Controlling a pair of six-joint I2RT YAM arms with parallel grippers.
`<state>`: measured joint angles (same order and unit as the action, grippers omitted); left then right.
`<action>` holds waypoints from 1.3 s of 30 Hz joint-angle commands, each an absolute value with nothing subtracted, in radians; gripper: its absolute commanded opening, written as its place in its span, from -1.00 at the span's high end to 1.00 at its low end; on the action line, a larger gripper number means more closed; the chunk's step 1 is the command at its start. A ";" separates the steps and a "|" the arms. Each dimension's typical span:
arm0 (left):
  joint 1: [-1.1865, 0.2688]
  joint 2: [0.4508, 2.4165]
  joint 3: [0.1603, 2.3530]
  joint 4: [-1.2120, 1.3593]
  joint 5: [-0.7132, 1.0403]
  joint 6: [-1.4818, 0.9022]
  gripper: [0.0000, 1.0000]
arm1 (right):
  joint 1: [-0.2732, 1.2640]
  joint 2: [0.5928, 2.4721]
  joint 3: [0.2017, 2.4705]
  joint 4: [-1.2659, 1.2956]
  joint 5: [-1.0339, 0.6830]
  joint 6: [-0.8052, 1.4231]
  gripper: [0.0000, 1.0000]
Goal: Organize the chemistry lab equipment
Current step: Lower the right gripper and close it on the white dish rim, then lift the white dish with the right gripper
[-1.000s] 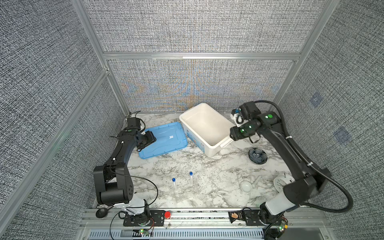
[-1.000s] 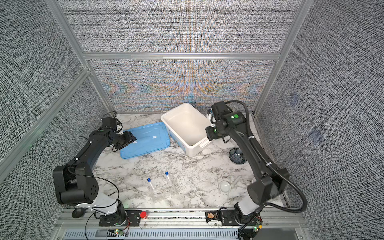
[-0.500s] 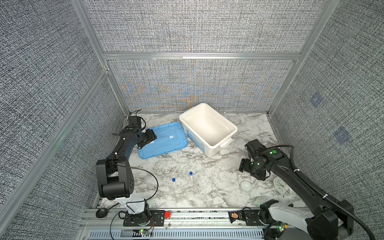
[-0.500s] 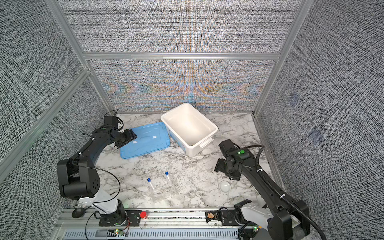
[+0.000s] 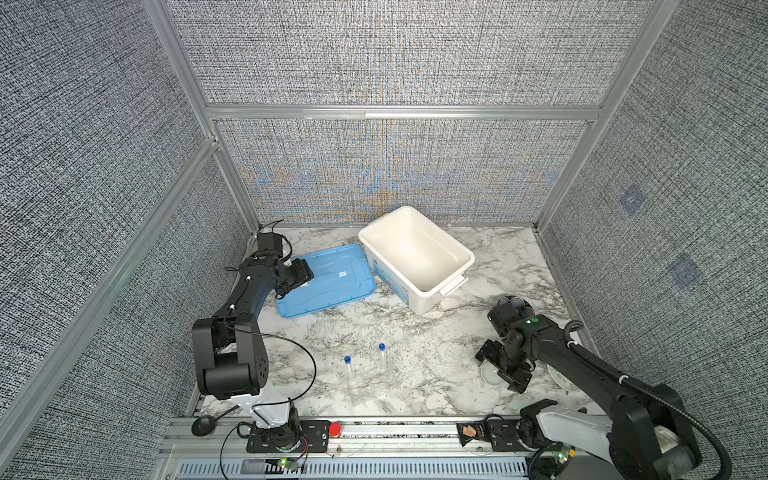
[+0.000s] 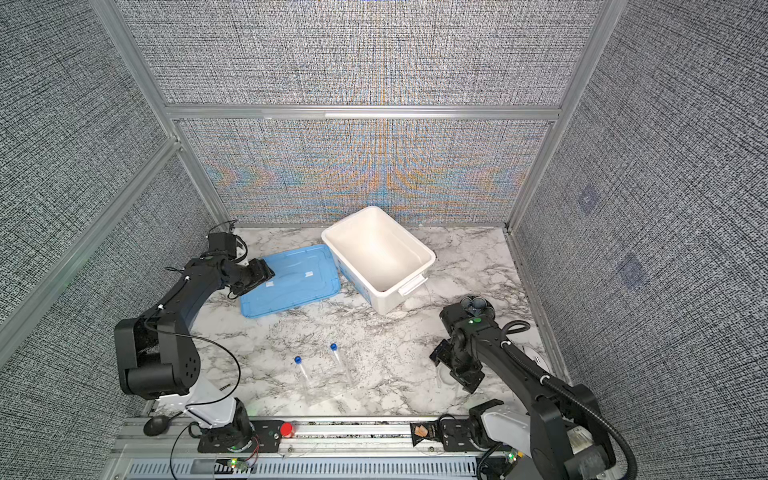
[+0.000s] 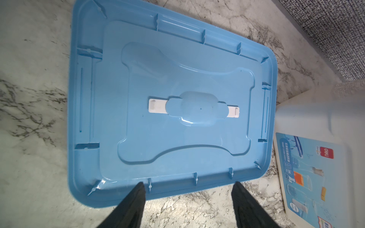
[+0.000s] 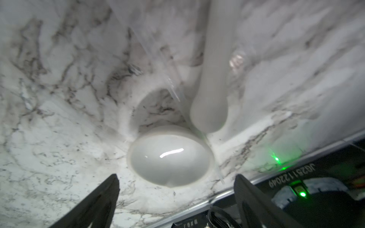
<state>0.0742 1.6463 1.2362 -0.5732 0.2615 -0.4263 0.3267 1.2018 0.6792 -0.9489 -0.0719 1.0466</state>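
Down on the white marble-patterned tabletop (image 5: 415, 332), the right end effector (image 8: 176, 177) hangs low at the near right. Its jaws are spread wide and grip nothing. Right under it, in the right wrist view, sits a small round glossy white bowl (image 8: 169, 158), between the two dark fingertips (image 8: 115, 178) but touched by neither. Just beyond the bowl lies the short white pestle-like stick (image 8: 213, 79), its rounded end close to the bowl's rim; whether they touch is hard to tell.

Over to the left end effector (image 7: 188, 189): jaws apart and empty, tips poised at the edge of the flat blue plastic lid (image 7: 177, 98), which lies on the tabletop beside the open white plastic bin (image 5: 409, 291).

Centre front, two slim clear tubes with blue caps (image 5: 349, 372) (image 5: 384, 361) lie side by side in both top views, near each other and well apart from both arms.

A dark round holder (image 5: 517, 305) sits behind the right arm.
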 commanded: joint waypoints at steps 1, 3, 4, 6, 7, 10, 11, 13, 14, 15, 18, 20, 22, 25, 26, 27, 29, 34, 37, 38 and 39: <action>0.075 1.653 1.246 -0.572 0.275 -0.420 -0.41 | 0.324 1.231 0.702 -0.913 -0.050 1.009 -0.85; 0.074 1.652 1.239 -0.562 0.279 -0.421 -0.41 | 0.324 1.231 0.693 -0.913 -0.031 1.003 -0.85; 0.074 1.652 1.237 -0.561 0.279 -0.422 -0.41 | 0.325 1.229 0.687 -0.919 -0.024 1.004 -0.85; 0.074 1.656 1.240 -0.566 0.287 -0.424 -0.41 | 0.324 1.220 0.675 -0.941 -0.008 1.024 -0.84; 0.074 1.656 1.241 -0.564 0.292 -0.424 -0.41 | 0.324 1.214 0.665 -0.935 -0.013 1.024 -0.84; 0.075 1.657 1.235 -0.559 0.293 -0.424 -0.41 | 0.325 1.197 0.642 -0.927 -0.027 1.002 -0.79; 0.075 1.663 1.240 -0.566 0.293 -0.425 -0.41 | 0.324 1.194 0.641 -0.934 -0.025 0.994 -0.78; 0.075 1.675 1.256 -0.584 0.300 -0.424 -0.41 | 0.327 1.181 0.636 -0.945 -0.025 0.990 -0.77; 0.074 1.680 1.262 -0.588 0.306 -0.422 -0.41 | 0.330 1.172 0.627 -0.938 -0.025 0.991 -0.76; 0.075 1.681 1.262 -0.588 0.311 -0.423 -0.41 | 0.330 1.163 0.615 -0.924 -0.027 0.991 -0.76; 0.074 1.684 1.261 -0.586 0.316 -0.434 -0.41 | 0.331 1.174 0.594 -0.888 -0.042 0.988 -0.74; 0.074 1.688 1.271 -0.599 0.329 -0.436 -0.41 | 0.332 1.198 0.589 -0.855 -0.065 0.971 -0.72; 0.075 1.686 1.273 -0.604 0.336 -0.434 -0.40 | 0.339 1.222 0.588 -0.837 -0.076 0.967 -0.66; 0.074 1.675 1.264 -0.599 0.327 -0.440 -0.40 | 0.345 1.233 0.594 -0.830 -0.077 0.930 -0.58; 0.074 1.674 1.266 -0.604 0.328 -0.442 -0.40 | 0.345 1.228 0.595 -0.833 -0.077 0.930 -0.55; 0.074 1.672 1.271 -0.614 0.332 -0.443 -0.40 | 0.349 1.219 0.596 -0.834 -0.077 0.931 -0.53; 0.075 1.668 1.273 -0.623 0.336 -0.436 -0.40 | 0.351 1.205 0.593 -0.834 -0.075 0.930 -0.49; 0.074 1.668 1.264 -0.615 0.330 -0.443 -0.39 | 0.352 1.193 0.589 -0.833 -0.080 0.925 -0.38; 0.074 1.674 1.260 -0.605 0.339 -0.446 -0.39 | 0.356 1.191 0.586 -0.813 -0.098 0.907 -0.30; 0.074 1.676 1.257 -0.598 0.339 -0.449 -0.38 | 0.357 1.192 0.587 -0.809 -0.108 0.897 -0.28; 0.074 1.679 1.257 -0.597 0.337 -0.451 -0.38 | 0.364 1.192 0.593 -0.811 -0.112 0.892 -0.26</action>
